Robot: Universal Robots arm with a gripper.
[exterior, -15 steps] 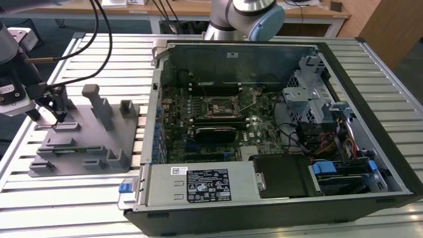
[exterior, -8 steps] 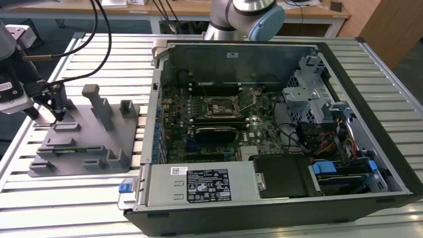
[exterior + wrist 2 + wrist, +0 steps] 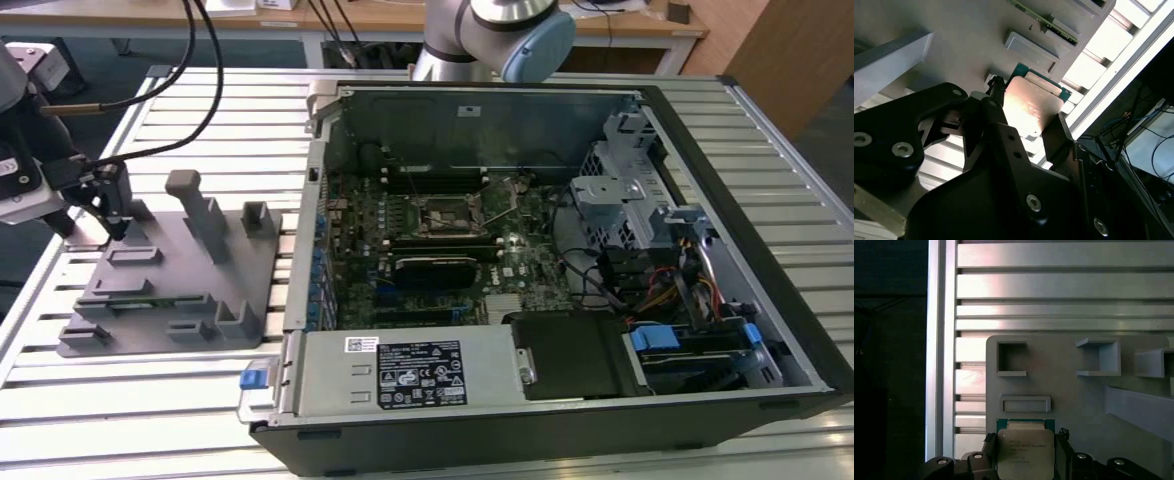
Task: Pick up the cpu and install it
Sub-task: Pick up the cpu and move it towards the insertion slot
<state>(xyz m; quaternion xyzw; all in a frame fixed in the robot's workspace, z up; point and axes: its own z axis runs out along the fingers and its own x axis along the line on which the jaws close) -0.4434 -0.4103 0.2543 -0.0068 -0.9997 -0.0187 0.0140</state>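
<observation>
The cpu (image 3: 1026, 454) is a small square chip with a silvery top and a green rim, also seen in the second wrist view (image 3: 1030, 106). It sits between my gripper's (image 3: 1027, 114) black fingers (image 3: 995, 107), which press on its two opposite sides. In the exterior view my gripper (image 3: 118, 222) is at the far left corner of the grey holder tray (image 3: 174, 290). The chip hangs above the tray. The motherboard socket (image 3: 445, 212) lies inside the open computer case, far from the gripper on the exterior view's right.
The open black computer case (image 3: 561, 400) lies on the slatted metal table (image 3: 120, 410). Upright grey posts (image 3: 198, 205) rise from the holder tray beside my gripper. Cables (image 3: 187, 70) hang at the back left. A power supply (image 3: 400, 372) fills the case's near side.
</observation>
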